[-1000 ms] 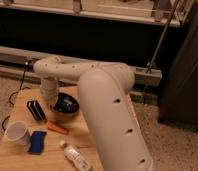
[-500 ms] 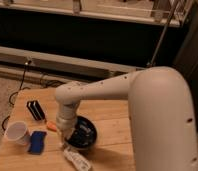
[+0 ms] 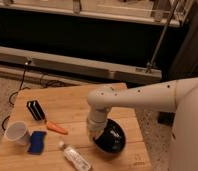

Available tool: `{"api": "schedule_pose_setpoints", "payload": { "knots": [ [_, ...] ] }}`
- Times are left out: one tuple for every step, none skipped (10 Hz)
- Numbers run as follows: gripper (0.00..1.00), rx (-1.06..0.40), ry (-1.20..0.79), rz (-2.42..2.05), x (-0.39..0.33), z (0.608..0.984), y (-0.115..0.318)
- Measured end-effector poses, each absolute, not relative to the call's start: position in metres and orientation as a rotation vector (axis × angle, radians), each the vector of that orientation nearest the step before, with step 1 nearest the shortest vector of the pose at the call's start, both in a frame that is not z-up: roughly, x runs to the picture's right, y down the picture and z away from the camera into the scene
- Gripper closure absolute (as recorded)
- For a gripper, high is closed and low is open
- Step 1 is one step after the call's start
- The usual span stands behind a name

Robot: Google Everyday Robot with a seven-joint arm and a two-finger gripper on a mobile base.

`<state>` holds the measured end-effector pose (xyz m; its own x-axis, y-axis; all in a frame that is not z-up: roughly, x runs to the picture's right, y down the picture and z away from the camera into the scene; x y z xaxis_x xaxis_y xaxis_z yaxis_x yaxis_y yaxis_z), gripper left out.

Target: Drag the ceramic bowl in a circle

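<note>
- Reaching down from the bent white arm [image 3: 142,97], the gripper [image 3: 95,132] sits at the left rim of the ceramic bowl [image 3: 114,141], clear of the wooden surface [image 3: 67,102].
- You cannot tell from this view whether the gripper is open, closed or clamped on the rim; the wrist hides it.
- The bowl is in the front right part of the surface, close to the right edge and not far from the front one.
- The relation that matters: the bowl lies just to the right of the gripper, touching it or nearly so, which leaves open surface to the left and behind. It is round, so no long axis steers the drag.
- Compared with half a second ago, the bowl has shifted right and slightly forward; a second ago it was near the middle, beside the black block [image 3: 36,110]. The arm has swung with it.
- The white paper cup [image 3: 17,133], blue sponge [image 3: 37,142], orange carrot-like piece [image 3: 57,128] and plastic bottle [image 3: 74,156] lie where they did.
- Judging by that arc, you are partway round; the bottle just left of the bowl is the nearest thing to clip.
</note>
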<state>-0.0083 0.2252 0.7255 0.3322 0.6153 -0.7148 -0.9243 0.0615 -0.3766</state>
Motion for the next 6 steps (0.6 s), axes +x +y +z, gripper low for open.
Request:
{"api": "schedule_pose_setpoints", "payload": {
  "knots": [
    [1.0, -0.852, 0.407, 1.277, 0.023, 0.746, 0.202],
    [1.0, -0.794, 0.393, 1.309, 0.048, 0.769, 0.179],
    [1.0, -0.751, 0.36, 1.32, 0.059, 0.799, 0.15],
    [1.0, -0.73, 0.344, 1.321, 0.06, 0.82, 0.133],
    [1.0, -0.722, 0.342, 1.317, 0.053, 0.842, 0.116],
    [1.0, -0.722, 0.345, 1.31, 0.039, 0.859, 0.102]
  ]
}}
